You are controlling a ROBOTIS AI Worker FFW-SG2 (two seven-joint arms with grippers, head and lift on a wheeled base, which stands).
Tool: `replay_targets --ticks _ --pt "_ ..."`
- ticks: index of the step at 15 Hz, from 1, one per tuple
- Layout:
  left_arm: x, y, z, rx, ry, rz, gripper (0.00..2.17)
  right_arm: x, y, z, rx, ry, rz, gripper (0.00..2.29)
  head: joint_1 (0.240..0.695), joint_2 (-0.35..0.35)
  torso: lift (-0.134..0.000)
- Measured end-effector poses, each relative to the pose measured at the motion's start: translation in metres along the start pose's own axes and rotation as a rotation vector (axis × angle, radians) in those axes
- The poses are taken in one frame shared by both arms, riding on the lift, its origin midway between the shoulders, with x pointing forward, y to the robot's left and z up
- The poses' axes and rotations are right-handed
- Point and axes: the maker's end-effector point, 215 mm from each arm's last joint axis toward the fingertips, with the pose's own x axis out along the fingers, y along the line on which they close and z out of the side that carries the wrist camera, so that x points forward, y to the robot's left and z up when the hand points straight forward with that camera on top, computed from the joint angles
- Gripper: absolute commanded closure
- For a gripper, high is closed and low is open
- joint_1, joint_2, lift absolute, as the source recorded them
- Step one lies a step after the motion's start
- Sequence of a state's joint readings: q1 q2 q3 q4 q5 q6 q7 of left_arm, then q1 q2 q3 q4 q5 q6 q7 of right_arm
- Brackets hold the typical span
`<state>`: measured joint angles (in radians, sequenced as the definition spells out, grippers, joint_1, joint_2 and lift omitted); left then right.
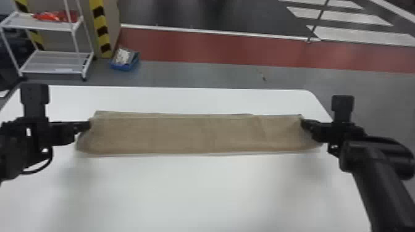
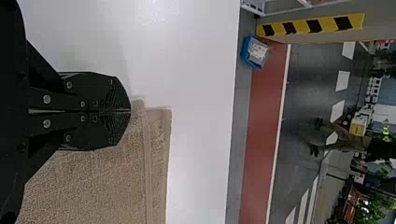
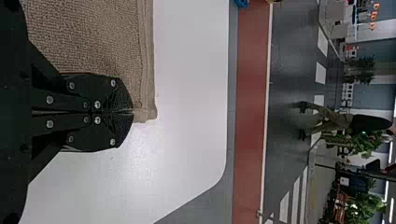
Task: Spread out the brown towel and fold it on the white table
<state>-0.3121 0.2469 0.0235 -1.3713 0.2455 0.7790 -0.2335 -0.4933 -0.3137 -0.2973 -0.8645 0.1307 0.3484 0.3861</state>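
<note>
Left pincer (image 2: 130,111): its black metal fingers are pressing together, clamping your towel near a far corner.
Right pincer (image 3: 133,111): its matching fingers are closing flat on the opposite end, likewise near a far corner.
Brown towel (image 1: 185,135): it is lying between the two pincers, inward of each, with a narrow hem showing past both tips and the broader face spreading on your side of them.
Long axis: it is running crosswise, from one pincer to the other; neither arm is sitting nearer, so you are probably needing both together for the next fold.
Cloth: pebbly looped terry is giving way to a smoother, ribbed border by the tips; one uneven pull could be skewing the strip.
White table (image 1: 200,191): its smooth, faintly shiny top is stretching past the pincers, ending in a rounded corner beyond the right one.
Blue bin (image 1: 123,66): it is standing on the floor, well beyond the left pincer.
</note>
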Motion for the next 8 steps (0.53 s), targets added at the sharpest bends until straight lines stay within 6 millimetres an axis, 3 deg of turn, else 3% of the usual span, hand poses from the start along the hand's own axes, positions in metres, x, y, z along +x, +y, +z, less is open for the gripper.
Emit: replay_targets --ticks 1,2,8 --pt "-0.001 0.004 -0.002 -0.007 0.003 0.014 0.40 0.000 0.000 -0.001 0.000 0.002 0.000 1.41 0.695 -0.169 -0.124" --pt "-0.001 0.007 -0.003 -0.016 0.001 0.027 0.26 -0.001 -0.001 -0.002 -0.001 0.004 -0.001 1.41 0.695 -0.166 -0.124" --pt "-0.004 0.004 0.020 -0.053 -0.055 0.005 0.21 -0.003 -0.002 -0.007 -0.002 0.014 -0.004 1.41 0.695 -0.167 -0.124"
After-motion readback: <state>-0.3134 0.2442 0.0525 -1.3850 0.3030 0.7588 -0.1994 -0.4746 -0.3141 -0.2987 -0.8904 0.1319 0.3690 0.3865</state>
